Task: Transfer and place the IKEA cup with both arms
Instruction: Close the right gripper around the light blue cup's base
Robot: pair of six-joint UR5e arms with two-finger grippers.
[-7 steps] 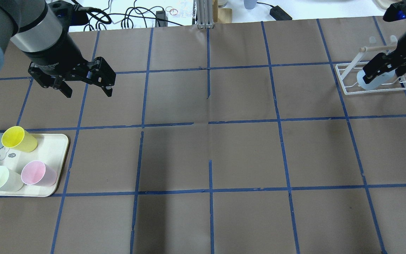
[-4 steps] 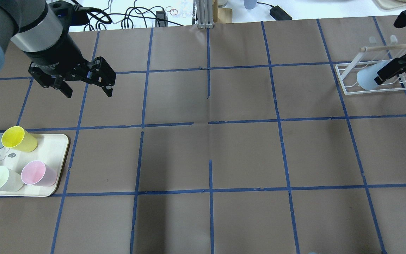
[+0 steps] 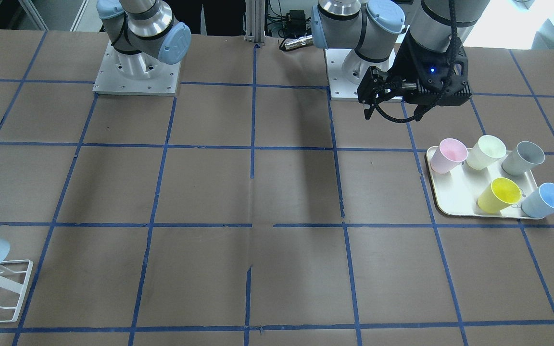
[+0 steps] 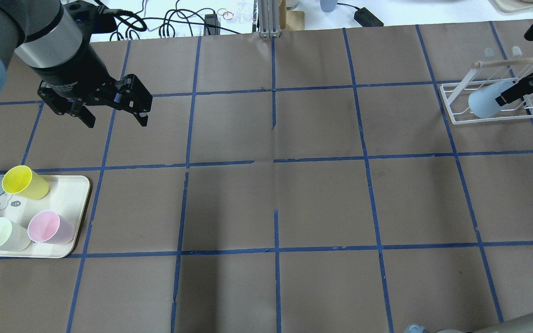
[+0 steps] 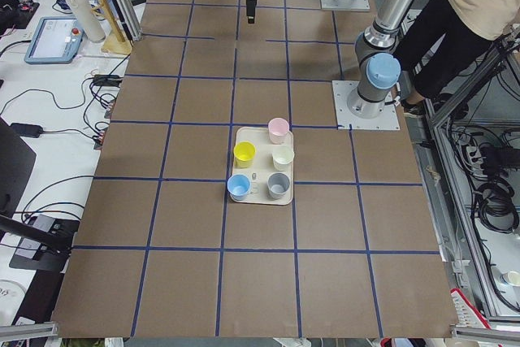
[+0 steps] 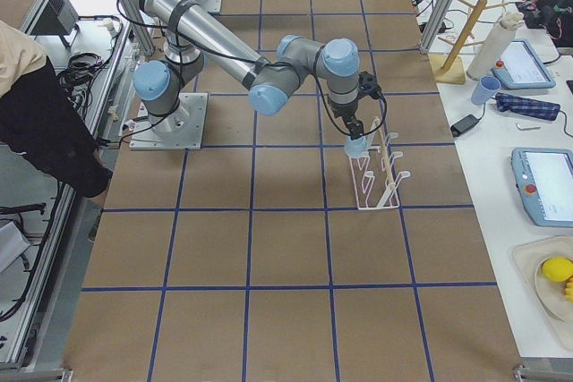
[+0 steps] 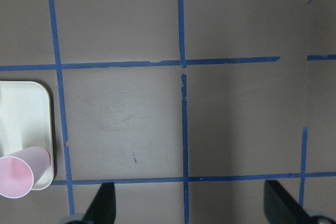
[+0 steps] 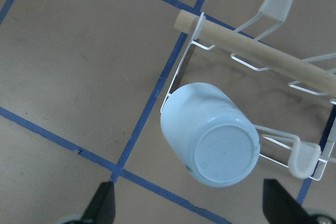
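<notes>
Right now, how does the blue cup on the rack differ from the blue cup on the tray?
The IKEA cup sits tilted, mouth down, on the rack; the blue cup on the tray stands mouth up. The IKEA cup is at the robot's right, the other at its left. Both are pale blue, tapered, handleless.

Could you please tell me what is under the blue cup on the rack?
The cup sits mouth-down and tilted on the white wire rack, with the brown table below. Whatever prong it rests on is hidden inside the cup.
</notes>
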